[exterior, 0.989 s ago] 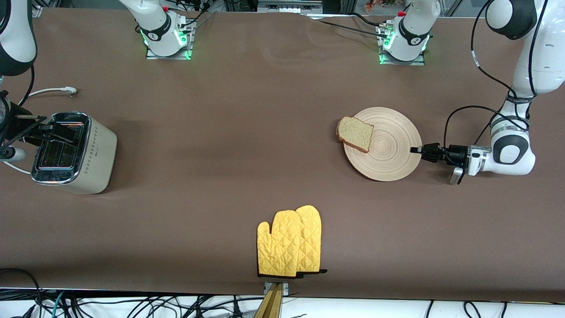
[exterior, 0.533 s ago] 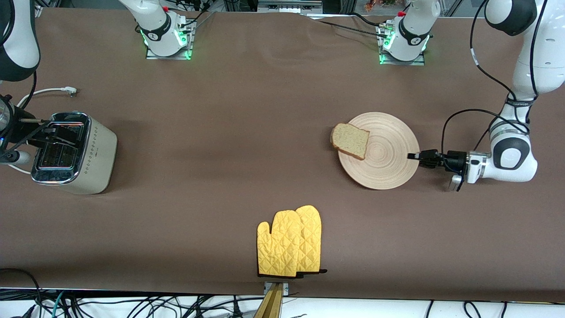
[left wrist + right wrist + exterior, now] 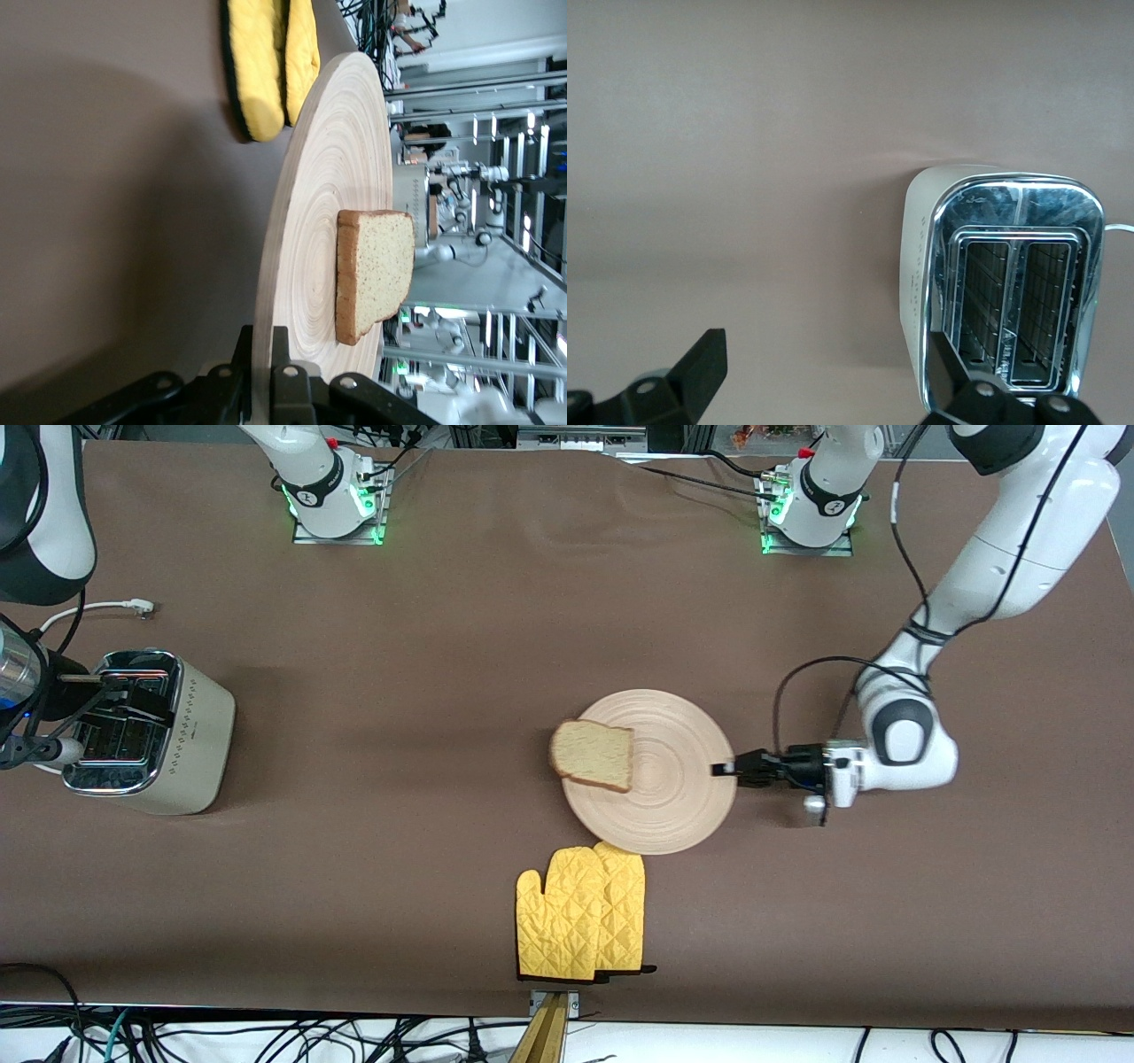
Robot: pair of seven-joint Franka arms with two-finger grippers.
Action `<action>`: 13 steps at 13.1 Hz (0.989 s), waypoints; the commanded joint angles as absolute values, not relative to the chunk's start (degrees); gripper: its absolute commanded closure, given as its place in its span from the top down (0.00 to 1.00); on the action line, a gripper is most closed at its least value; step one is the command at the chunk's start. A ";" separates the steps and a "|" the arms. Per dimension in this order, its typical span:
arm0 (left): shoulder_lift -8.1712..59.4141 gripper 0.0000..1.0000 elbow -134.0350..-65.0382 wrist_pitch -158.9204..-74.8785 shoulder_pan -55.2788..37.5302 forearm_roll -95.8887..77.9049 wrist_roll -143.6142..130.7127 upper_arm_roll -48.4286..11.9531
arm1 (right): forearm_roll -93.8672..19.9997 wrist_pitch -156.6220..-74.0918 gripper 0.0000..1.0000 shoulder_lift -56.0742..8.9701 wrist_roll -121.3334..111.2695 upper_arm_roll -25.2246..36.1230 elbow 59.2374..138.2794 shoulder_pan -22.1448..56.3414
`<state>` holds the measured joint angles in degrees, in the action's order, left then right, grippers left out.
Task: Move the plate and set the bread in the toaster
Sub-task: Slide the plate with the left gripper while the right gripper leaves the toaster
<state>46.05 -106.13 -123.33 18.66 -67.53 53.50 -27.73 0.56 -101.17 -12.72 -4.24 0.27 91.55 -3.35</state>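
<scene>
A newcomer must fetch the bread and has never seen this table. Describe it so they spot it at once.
Find the round wooden plate mid-table, just above the yellow mitts. The bread lies on its rim toward the toaster, overhanging slightly. It is the only brown, speckled, squarish slice there.

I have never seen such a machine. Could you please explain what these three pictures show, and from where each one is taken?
Two robot arms work at a brown table. The front view looks down from a high camera facing them. The other two pictures come from cameras on the arms' wrists. The left gripper is shut on the rim of a wooden plate, which carries a slice of bread overhanging its edge. The plate's near rim reaches the yellow oven mitts. The right gripper is open and hangs over a cream toaster with two empty slots, at the right arm's end.
</scene>
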 commanded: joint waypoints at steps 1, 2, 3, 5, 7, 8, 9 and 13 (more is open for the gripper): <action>44.38 0.00 -109.86 -128.20 16.81 -73.97 53.88 -29.79 | 0.71 -100.20 1.00 -13.27 -3.61 -0.17 91.75 -3.34; 44.56 0.00 -110.30 -131.63 13.57 -77.31 53.96 -29.71 | 0.62 -100.20 1.00 -13.27 -3.34 -0.26 91.93 -2.90; 44.73 0.00 -110.39 -135.05 11.19 -79.17 53.96 -29.71 | 0.62 -100.20 1.00 -13.88 -3.34 -0.26 92.02 -2.03; 45.09 0.00 -110.65 -137.11 9.06 -81.72 53.96 -29.71 | 0.44 -100.28 1.00 -14.93 -3.25 -0.53 92.11 -1.93; 45.18 0.00 -110.57 -137.20 7.92 -82.44 53.96 -29.71 | -2.62 -100.37 1.00 -15.99 -3.16 -0.53 92.11 -1.50; 45.18 0.00 -110.48 -137.20 7.91 -82.35 54.14 -29.71 | -2.98 -100.72 1.00 -16.52 -3.16 -0.53 92.11 -1.32; 45.18 0.33 -110.48 -137.20 7.91 -82.18 55.01 -29.62 | -3.08 -100.90 1.00 -16.70 -3.16 -0.53 92.11 -1.23; 44.48 1.00 -110.39 -137.02 8.88 -81.48 56.25 -29.18 | -9.03 -101.07 1.00 -18.80 -3.08 -0.53 92.20 -0.79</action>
